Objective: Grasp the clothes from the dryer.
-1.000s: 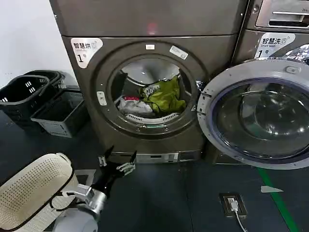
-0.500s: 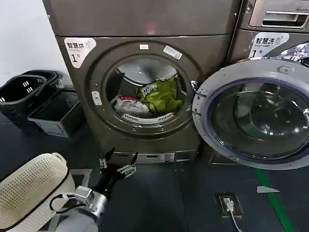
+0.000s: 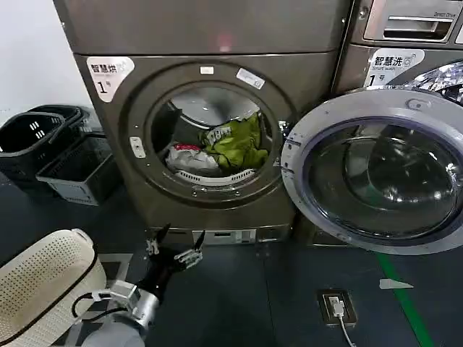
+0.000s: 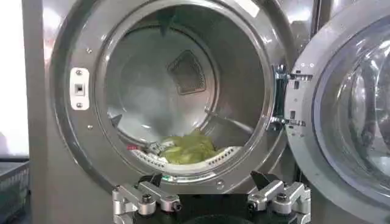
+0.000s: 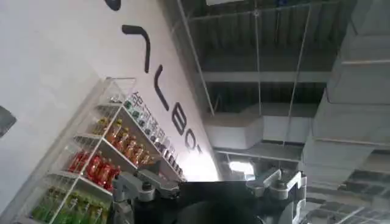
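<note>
Clothes [image 3: 217,148]: heaped low inside the drum, lime green piece on the right, white-grey one on the left, a red scrap peeking out above the white-grey; untouched so far.
Same heap from the left wrist: clothes [image 4: 183,149] lying at the near lip of the drum, green on top.
Dryer [image 3: 210,217]: bronze-grey front, white "1" sticker at upper left, porthole wide open.
Door [image 3: 376,173]: swung fully out to the right, glass facing forward, well clear of the opening.
Left gripper [image 3: 176,248]: low on the floor side, near the dryer's base, pointing up toward the porthole; jaws spread apart, gripping nothing.
Left gripper from its own wrist: left gripper [image 4: 210,198] lined up on the opening, below the heap, well short of it.
Right gripper [image 5: 207,189]: parked off to the side, aimed at a wall, drink shelves and ceiling; jaws parted, nothing between them.
Baskets [image 3: 51,152]: dark crates stacked on the floor at far left, beside the dryer.
White basket [image 3: 43,282]: perforated, near left, just beside the left arm.
Progress: early going; door already open, approach set up, no contact made.
Left to do: reaching up and into the drum, closing on the green or white-grey garment, drawing it out over the lip.
</note>
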